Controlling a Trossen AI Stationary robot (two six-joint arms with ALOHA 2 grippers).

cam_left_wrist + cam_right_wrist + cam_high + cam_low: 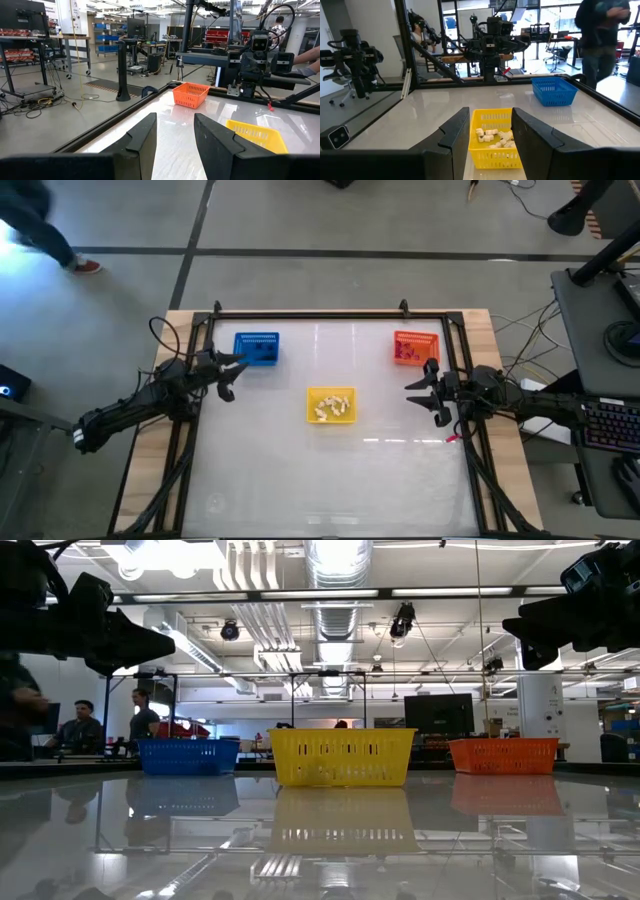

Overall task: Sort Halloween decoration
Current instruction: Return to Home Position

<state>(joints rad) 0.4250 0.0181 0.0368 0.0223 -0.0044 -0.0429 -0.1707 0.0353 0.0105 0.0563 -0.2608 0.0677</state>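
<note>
At opposite sides of the table (300,480), the left gripper (228,377) and right gripper (424,391) hung spread and empty; cream trinkets (331,408) lay in the yellow basket (311,394)

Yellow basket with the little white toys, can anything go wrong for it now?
Maybe. The right arm hangs with open jaws near the yellow basket and orange basket; a low swing could bump them and spill the white toys. The left arm is just as near the blue basket.

Cream trinkets (492,137), yellow mesh basket (492,161)
</note>
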